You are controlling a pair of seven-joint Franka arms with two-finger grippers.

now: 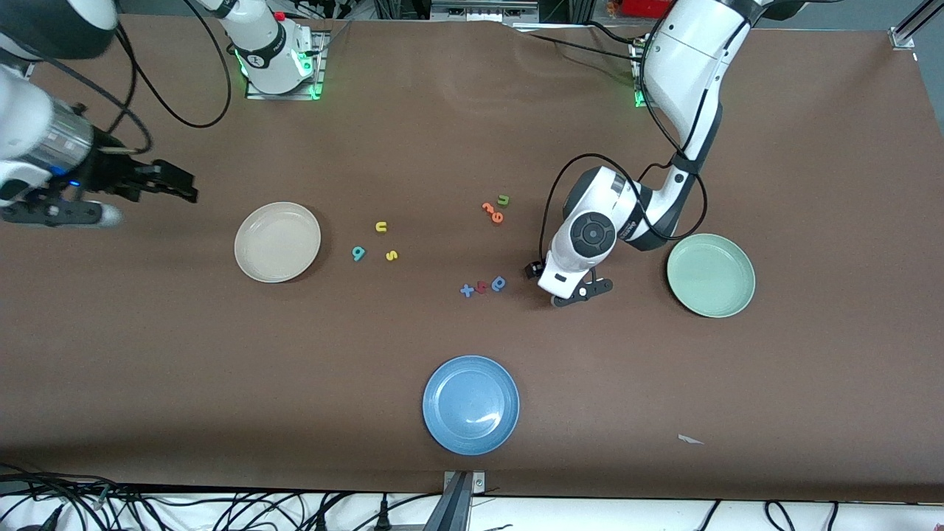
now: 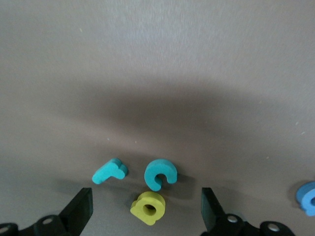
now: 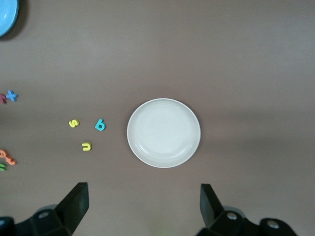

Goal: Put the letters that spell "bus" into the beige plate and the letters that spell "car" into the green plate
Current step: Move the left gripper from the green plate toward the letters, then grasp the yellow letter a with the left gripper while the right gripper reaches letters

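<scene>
Left claw [image 2: 146, 209] (open) — straddling yellow "a" [image 2: 147, 207].

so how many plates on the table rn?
3. The beige plate sits toward the right arm's end, the green plate toward the left arm's end, and the blue plate lies between them, nearest the front camera. None look hidden.

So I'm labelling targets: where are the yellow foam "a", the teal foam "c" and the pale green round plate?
yellow foam "a" [image 2: 148, 208], left wrist view, its upper face.
teal foam "c" [image 2: 160, 174], left wrist view, its curved body.
pale green round plate [image 1: 710, 275], front view, its bare centre.
</scene>
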